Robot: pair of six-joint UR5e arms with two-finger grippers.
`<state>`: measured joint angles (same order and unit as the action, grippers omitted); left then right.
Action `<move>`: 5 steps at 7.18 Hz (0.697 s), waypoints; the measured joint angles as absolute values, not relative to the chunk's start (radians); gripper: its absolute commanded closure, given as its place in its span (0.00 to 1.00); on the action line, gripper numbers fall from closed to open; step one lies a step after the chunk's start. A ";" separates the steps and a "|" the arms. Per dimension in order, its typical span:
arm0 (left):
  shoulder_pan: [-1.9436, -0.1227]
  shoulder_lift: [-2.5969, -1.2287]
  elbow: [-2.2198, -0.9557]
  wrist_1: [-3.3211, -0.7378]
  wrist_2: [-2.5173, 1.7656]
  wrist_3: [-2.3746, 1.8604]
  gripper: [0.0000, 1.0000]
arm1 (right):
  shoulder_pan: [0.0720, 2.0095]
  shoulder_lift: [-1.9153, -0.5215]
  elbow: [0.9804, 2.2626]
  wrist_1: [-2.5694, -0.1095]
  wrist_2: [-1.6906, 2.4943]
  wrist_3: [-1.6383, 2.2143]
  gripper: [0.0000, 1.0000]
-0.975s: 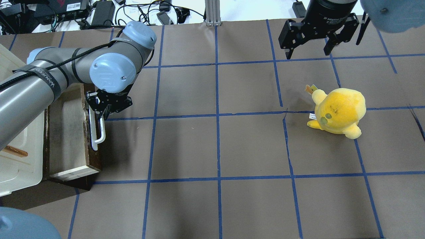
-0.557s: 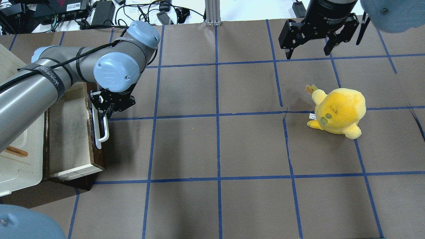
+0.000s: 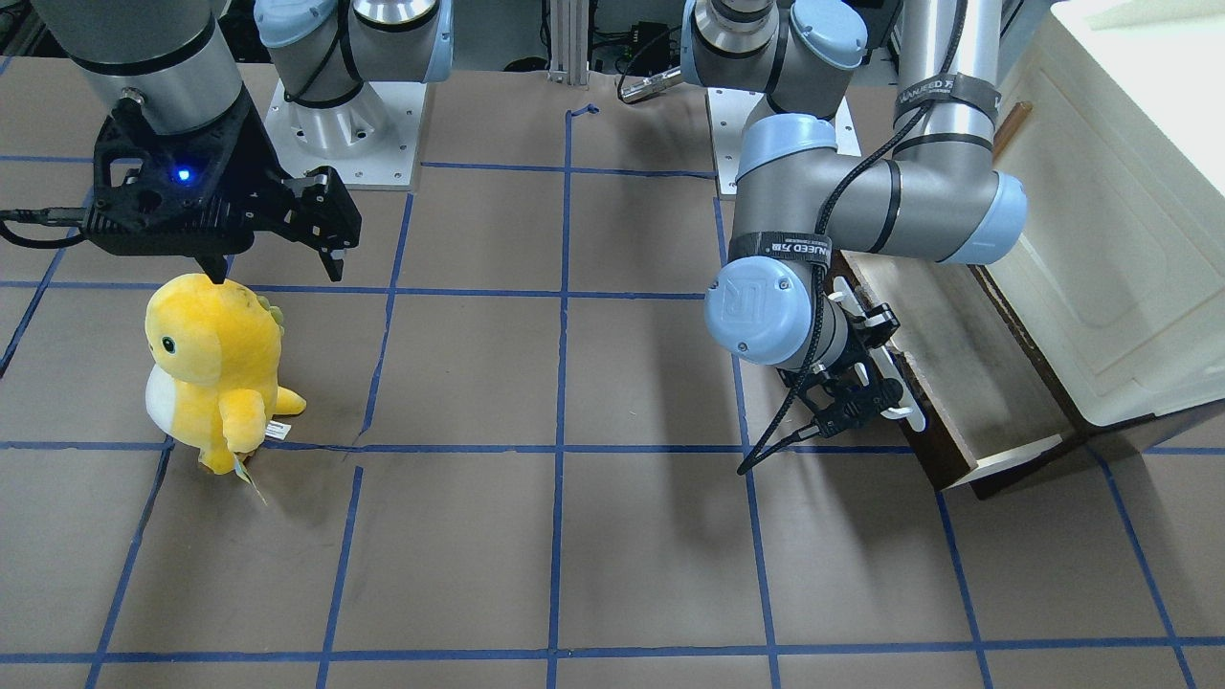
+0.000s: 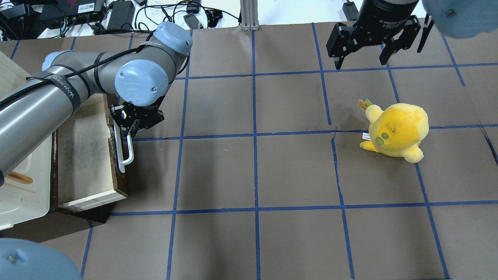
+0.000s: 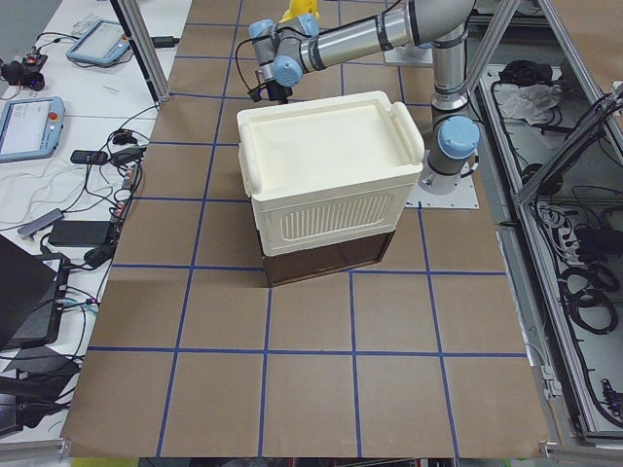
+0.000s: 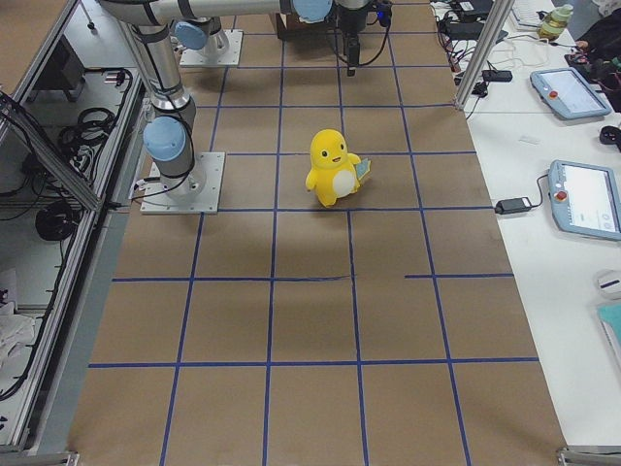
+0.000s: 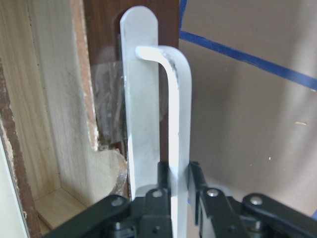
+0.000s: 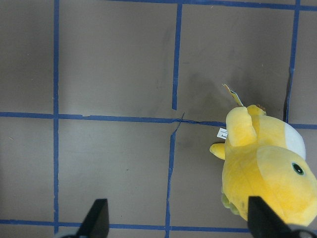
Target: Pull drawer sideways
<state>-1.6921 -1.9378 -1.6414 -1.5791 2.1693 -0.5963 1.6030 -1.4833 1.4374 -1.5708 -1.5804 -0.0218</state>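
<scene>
The drawer (image 4: pixel 83 155) sticks out of the cream cabinet (image 4: pixel 19 194) at the table's left, showing its greyish bottom, pale sides and dark brown front. My left gripper (image 4: pixel 130 130) is shut on its white bar handle (image 4: pixel 126 149). The left wrist view shows the fingers (image 7: pixel 163 181) clamped on the handle (image 7: pixel 178 114). In the front view the drawer (image 3: pixel 967 364) and left gripper (image 3: pixel 866 383) are at the right. My right gripper (image 4: pixel 362 60) is open and empty, hanging above the table at the far right; it also shows in the front view (image 3: pixel 278 273).
A yellow plush toy (image 4: pixel 397 130) stands on the right half of the brown mat, below the right gripper; it shows in the right wrist view (image 8: pixel 267 168). The cabinet (image 3: pixel 1120 239) fills the left edge. Cables and power bricks (image 4: pixel 120 15) lie beyond the far edge.
My left gripper has moved to the right with the handle in it, and the drawer has slid further out of the cabinet. The right arm and the plush have not moved.
</scene>
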 measured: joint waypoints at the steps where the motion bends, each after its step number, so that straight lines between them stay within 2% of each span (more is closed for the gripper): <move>1: -1.693 -1.934 -1.641 -1.579 2.168 -0.595 0.00 | 1.603 -1.483 1.437 -1.571 -1.580 -0.022 0.00; 5: -1.724 -1.861 -1.606 -1.577 2.088 -0.574 0.00 | 1.603 -1.483 1.437 -1.571 -1.580 -0.022 0.00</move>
